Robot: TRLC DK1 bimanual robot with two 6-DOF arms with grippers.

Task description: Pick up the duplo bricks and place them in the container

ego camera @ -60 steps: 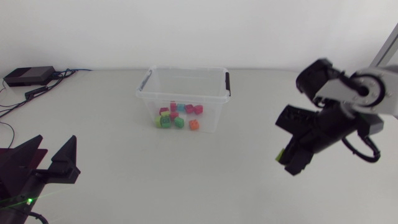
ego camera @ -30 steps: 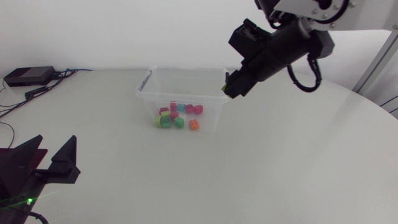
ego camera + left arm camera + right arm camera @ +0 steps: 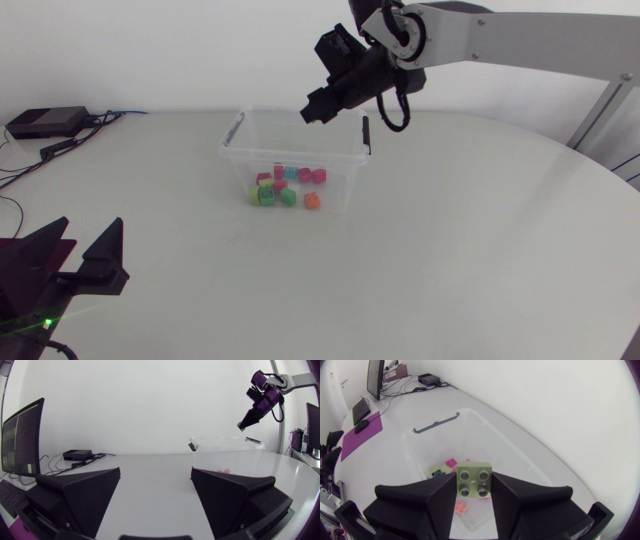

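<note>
The right gripper point(image 3: 474, 486) is clamping a pale green duplo brick point(image 3: 475, 479) between its two broad black fingers, which are pressing on opposite sides of the brick with only its width between them; the brick's four studs are facing the wrist camera. In the head view the right arm point(image 3: 500, 35) is coming in from the right edge and reaching past the middle, with the right gripper point(image 3: 322, 107) hanging in the air over the far rim of the clear container point(image 3: 233, 140), apart from it and pointing down toward its opening; the held brick is too small to pick out there. Seen from the right wrist, the container point(image 3: 522, 435) is lying open directly below the fingers, and the loose bricks point(image 3: 451, 463) in pink, green and salmon are sitting on its floor beneath the held one. The head view is showing the same loose bricks point(image 3: 286, 187) gathered toward the container's near wall. The left gripper point(image 3: 92, 242) is resting low at the near left corner of the table point(image 3: 450, 250), well apart from the container; its fingers are standing wide apart with nothing between them, and from its own wrist view the left gripper point(image 3: 155, 472) is looking across the table toward the container point(image 3: 227, 442) and the raised right gripper point(image 3: 248, 419).
</note>
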